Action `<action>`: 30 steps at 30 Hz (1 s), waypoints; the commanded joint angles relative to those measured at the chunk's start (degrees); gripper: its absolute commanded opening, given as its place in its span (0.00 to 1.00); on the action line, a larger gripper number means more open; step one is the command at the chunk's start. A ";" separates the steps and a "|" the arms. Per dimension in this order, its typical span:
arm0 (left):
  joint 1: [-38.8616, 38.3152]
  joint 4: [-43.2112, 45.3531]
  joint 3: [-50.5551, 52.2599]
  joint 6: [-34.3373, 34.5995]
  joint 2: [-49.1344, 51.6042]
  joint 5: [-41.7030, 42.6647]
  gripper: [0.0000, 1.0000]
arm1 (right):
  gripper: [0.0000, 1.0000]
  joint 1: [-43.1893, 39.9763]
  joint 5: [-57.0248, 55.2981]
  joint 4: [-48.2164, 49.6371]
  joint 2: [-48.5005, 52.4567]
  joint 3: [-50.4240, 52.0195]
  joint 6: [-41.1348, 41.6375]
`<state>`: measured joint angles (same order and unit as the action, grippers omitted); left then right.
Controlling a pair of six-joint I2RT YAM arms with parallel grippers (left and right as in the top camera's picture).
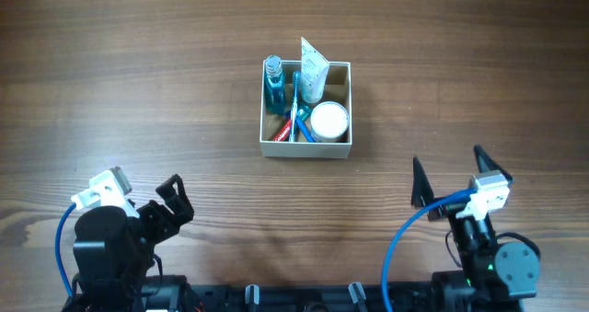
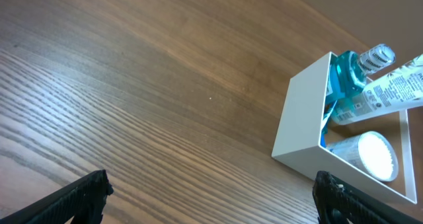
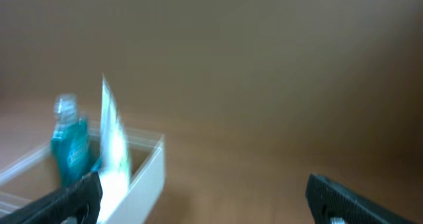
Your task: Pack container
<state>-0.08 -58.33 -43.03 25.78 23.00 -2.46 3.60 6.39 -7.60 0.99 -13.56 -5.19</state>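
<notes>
The container is a small square box with white walls, standing at the table's middle. It holds a blue bottle, a white tube, a round white jar and toothbrushes. It also shows in the left wrist view and, blurred, in the right wrist view. My left gripper is open and empty near the front left edge, far from the box. My right gripper is open and empty at the front right.
The wooden table runs bare around the box. Blue cables loop by both arm bases at the front edge.
</notes>
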 commanded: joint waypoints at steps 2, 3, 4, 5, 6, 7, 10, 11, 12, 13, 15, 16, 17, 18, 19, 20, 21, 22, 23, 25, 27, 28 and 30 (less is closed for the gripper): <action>-0.31 0.17 0.15 -0.92 -0.24 0.28 1.00 | 1.00 0.09 0.04 14.10 -0.81 9.14 -8.07; -0.31 0.17 0.15 -0.92 -0.24 0.28 1.00 | 1.00 0.09 0.07 15.39 -0.81 10.88 -8.15; -0.31 0.17 0.15 -0.90 -0.24 0.26 1.00 | 1.00 0.09 0.11 15.17 -0.81 12.20 -8.15; -0.31 0.17 0.15 -0.90 -0.24 0.26 1.00 | 1.00 0.09 0.07 13.99 -0.81 13.16 -8.24; -0.31 0.17 0.15 -0.92 -0.24 0.28 1.00 | 1.00 0.09 0.11 9.84 -0.81 13.25 -8.33; -0.31 0.17 0.15 -0.92 -0.24 0.28 1.00 | 0.99 0.11 -0.61 7.58 -0.81 13.20 -8.11; -0.31 0.17 0.15 -0.90 -0.24 0.26 1.00 | 1.00 0.09 -0.83 7.63 -0.74 13.16 -8.33; -0.31 0.17 0.15 -0.92 -0.24 0.26 1.00 | 1.00 0.11 -0.81 7.76 -0.68 13.16 -8.33; -0.31 0.17 0.15 -0.90 -0.24 0.28 1.00 | 1.00 0.11 -0.83 7.74 -0.48 13.16 -8.35; -0.31 0.17 0.15 -0.92 -0.24 0.26 1.00 | 1.00 0.11 -0.81 7.74 -0.37 13.16 -8.33; -0.31 0.17 0.15 -0.90 -0.24 0.26 1.00 | 1.00 0.11 -0.81 7.74 -0.17 13.16 -8.33; -0.31 0.17 0.15 -0.90 -0.24 0.28 1.00 | 1.00 0.11 -0.81 7.74 -0.17 13.16 -8.35; -0.31 0.17 0.15 -0.92 -0.24 0.28 1.00 | 1.00 0.09 -0.83 7.74 -0.17 13.16 -8.33; -0.31 0.17 0.15 -0.92 -0.24 0.26 1.00 | 1.00 0.11 -0.81 7.74 -0.17 13.16 -8.33; -0.31 0.17 0.15 -0.90 -0.24 0.26 1.00 | 1.00 0.11 -0.83 7.74 -0.17 13.16 -8.35; -0.31 0.17 0.15 -0.92 -0.24 0.26 1.00 | 1.00 0.11 -0.83 7.74 -0.17 13.16 -8.35; -0.31 0.17 0.15 -0.92 -0.24 0.28 1.00 | 1.00 0.11 -0.81 7.74 -0.17 13.16 -8.35; -0.31 0.17 0.15 -0.92 -0.24 0.28 1.00 | 0.99 0.11 -0.81 7.74 -0.17 13.16 -8.35; -0.31 0.17 0.15 -0.92 -0.24 0.28 1.00 | 1.00 0.11 -0.81 7.74 -0.17 13.16 -8.33; -0.31 0.17 0.15 -0.92 -0.24 0.28 1.00 | 1.00 0.11 -0.81 7.74 -0.17 13.16 -8.35; -0.31 0.17 0.15 -0.92 -0.24 0.26 1.00 | 1.00 0.11 -0.81 7.74 -0.17 13.16 -8.33; -0.31 0.17 0.15 -0.92 -0.24 0.28 1.00 | 1.00 0.11 -0.81 7.74 -0.17 13.16 -8.33; -0.31 0.17 0.15 -0.90 -0.24 0.28 1.00 | 1.00 0.09 -0.81 7.74 -0.20 13.16 -8.33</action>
<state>-0.08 -58.33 -43.00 25.78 23.00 -2.46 3.60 6.20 -0.01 0.84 -0.38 -13.19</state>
